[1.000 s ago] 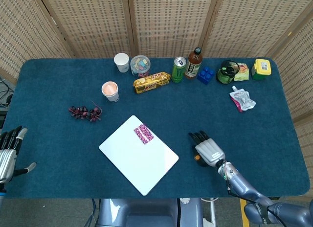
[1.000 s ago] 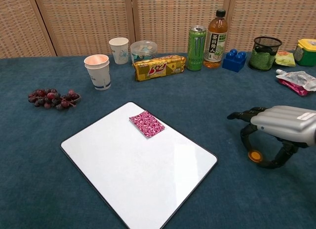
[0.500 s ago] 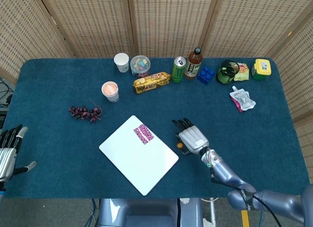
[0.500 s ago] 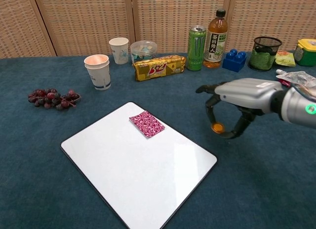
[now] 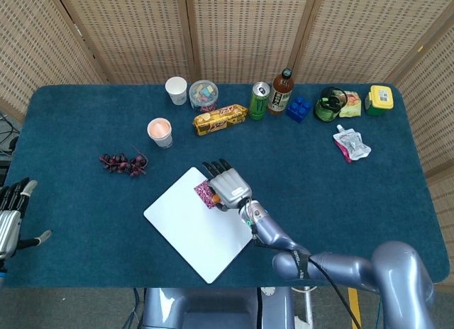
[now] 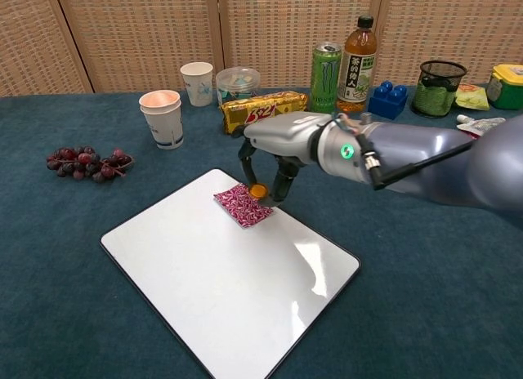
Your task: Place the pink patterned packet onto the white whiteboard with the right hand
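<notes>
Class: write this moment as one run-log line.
right hand: over packet, contact unclear | pink patterned packet: on whiteboard | left hand: idle, open

Bright, even overhead light, sharp focus — soft shadows only, with faint glare on the whiteboard (image 6: 315, 260).

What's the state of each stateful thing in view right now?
pink patterned packet: flat on the whiteboard, not lifted
whiteboard: flat on the table
right hand: over the packet, fingers pointing mostly forward
left hand: fingers spread, holding nothing
green can: upright
tea bottle: upright, capped
</notes>
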Controlling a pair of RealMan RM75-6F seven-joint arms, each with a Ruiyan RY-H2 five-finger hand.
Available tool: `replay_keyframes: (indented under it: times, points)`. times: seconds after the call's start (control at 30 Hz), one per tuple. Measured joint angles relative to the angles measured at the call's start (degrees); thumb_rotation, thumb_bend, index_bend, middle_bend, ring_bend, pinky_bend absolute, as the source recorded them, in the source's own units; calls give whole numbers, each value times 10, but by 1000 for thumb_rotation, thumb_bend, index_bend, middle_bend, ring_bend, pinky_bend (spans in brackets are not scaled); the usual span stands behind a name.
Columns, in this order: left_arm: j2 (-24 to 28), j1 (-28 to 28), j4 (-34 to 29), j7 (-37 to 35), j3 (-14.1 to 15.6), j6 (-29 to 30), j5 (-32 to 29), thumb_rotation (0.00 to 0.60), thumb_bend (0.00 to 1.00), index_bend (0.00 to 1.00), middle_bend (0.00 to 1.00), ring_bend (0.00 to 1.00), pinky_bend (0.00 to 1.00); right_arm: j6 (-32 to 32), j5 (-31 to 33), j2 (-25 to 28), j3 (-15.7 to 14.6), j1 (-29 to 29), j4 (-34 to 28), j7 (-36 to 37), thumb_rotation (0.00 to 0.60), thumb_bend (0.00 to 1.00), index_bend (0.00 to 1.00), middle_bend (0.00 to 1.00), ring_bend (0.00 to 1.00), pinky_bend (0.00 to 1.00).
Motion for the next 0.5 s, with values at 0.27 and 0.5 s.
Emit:
replay_keyframes:
  times: [0.27,0.5]
  points:
    - [9,0,5,-27,-6,-9,-15,600,0,0,0,0,0,-9,85,-78,12,55,98,-39,600,363,578,0,0,0]
    - [16,1,12,-49,-7,-12,-17,600,0,0,0,0,0,-6,119,-97,6,75,128,-61,600,363,525,0,0,0]
